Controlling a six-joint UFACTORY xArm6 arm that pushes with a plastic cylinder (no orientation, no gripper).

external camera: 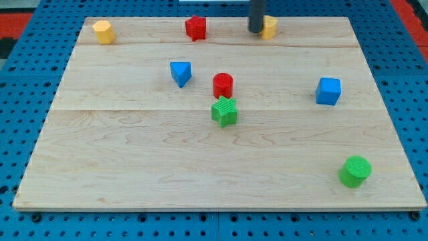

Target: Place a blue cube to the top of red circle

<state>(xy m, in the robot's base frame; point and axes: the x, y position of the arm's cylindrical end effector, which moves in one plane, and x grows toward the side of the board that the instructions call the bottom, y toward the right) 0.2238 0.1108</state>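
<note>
Pincer-less rod, my tip (256, 31) holding nothing, touching yellow block (269, 27) at tabletop (134, 154) top, blue cube (328, 91) below-right, red circle (223, 85) below-left.

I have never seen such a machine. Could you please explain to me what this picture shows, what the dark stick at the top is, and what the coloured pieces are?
There is one picture, from a single camera looking down at a slant on a wooden board. The dark stick is the end of a robot arm. It has no fingers and holds nothing; its lower end, my tip, only pushes blocks along the board.

My tip is near the view's top edge, right beside a yellow block, on its left. Also on the board: a yellow block at top left, a red star, a blue wedge-like block, the red circle with a green star just below it, the blue cube on the right, and a green cylinder at bottom right.
</note>
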